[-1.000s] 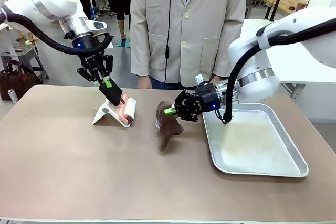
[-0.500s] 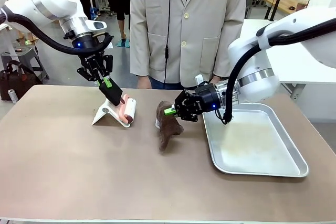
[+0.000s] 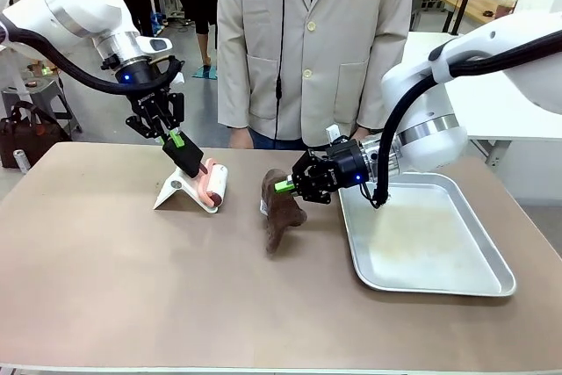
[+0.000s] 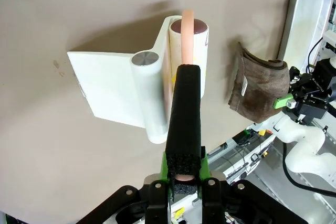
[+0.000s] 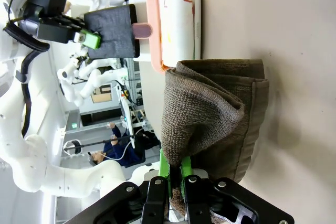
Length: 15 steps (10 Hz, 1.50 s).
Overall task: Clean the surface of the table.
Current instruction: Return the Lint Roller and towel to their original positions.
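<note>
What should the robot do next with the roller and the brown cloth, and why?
Probably let go of both, leaving the lint roller on its white stand. The left gripper is shut on its black handle, and the right gripper already holds the brown cloth upright on the table.

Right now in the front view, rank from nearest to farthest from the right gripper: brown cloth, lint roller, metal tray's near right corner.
1. Brown cloth: pinched in the right gripper.
2. Lint roller: to its left, on its white stand.
3. Metal tray's near right corner: farthest, toward the table's right edge.
</note>
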Motion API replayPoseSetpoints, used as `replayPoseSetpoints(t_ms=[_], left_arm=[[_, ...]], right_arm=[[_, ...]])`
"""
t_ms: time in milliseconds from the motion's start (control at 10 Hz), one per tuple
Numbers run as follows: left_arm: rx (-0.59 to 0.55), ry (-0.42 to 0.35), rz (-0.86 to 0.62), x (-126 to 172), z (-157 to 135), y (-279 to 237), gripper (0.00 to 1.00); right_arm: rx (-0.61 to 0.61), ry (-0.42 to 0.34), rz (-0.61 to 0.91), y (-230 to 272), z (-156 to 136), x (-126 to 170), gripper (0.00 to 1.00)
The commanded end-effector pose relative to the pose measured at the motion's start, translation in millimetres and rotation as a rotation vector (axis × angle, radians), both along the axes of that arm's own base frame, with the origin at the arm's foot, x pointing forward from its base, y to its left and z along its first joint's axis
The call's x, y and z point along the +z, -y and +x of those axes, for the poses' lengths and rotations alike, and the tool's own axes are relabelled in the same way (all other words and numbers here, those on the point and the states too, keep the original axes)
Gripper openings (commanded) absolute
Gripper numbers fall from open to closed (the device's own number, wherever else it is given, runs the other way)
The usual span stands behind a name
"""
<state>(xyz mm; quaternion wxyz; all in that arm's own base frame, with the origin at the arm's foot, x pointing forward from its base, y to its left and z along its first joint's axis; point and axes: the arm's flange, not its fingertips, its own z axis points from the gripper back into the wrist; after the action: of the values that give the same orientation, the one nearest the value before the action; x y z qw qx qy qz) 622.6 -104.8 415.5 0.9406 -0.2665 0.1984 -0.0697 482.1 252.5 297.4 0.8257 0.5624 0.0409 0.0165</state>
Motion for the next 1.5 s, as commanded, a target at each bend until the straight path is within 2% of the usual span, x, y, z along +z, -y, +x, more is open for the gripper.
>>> replayPoseSetpoints(t_ms=[0, 700, 800, 900, 1000, 1100, 1200, 1300, 1400], left_arm=[[-0.014, 0.002, 0.001, -10.3, -0.4, -17.7, 0.22], [-0.029, -0.001, -0.038, -16.6, -1.4, -21.3, 0.22], [-0.025, -0.002, -0.038, -16.4, -1.6, -22.2, 0.39], [-0.022, 0.001, -0.040, -16.1, -2.0, -23.3, 0.29], [-0.017, 0.002, -0.039, -15.6, -2.2, -24.8, 0.46], [-0.011, 0.001, -0.037, -15.1, -3.0, -25.8, 0.69], [-0.008, 0.002, -0.032, -14.8, -3.8, -26.5, 1.00], [-0.006, 0.002, -0.034, -14.3, -4.3, -26.7, 1.00], [-0.006, 0.008, -0.038, -13.3, -5.2, -26.9, 1.00]], right_arm=[[-0.017, 0.003, 0.013, -3.1, 0.2, 1.6, 0.09], [-0.042, 0.006, 0.003, -2.1, -0.8, 2.8, 0.09], [-0.047, 0.003, 0.002, -1.0, -0.7, 2.6, 0.09], [-0.051, 0.002, 0.001, -0.1, -0.5, 2.5, 0.12], [-0.054, -0.002, -0.003, 1.0, -0.3, 2.5, 0.21], [-0.061, -0.011, -0.006, 2.8, -0.2, 2.0, 0.60], [-0.067, -0.015, -0.007, 4.4, 0.0, 1.8, 0.78], [-0.070, -0.015, -0.005, 5.1, 0.1, 2.0, 1.00], [-0.075, -0.014, -0.009, 6.4, 0.2, 2.1, 1.00]])
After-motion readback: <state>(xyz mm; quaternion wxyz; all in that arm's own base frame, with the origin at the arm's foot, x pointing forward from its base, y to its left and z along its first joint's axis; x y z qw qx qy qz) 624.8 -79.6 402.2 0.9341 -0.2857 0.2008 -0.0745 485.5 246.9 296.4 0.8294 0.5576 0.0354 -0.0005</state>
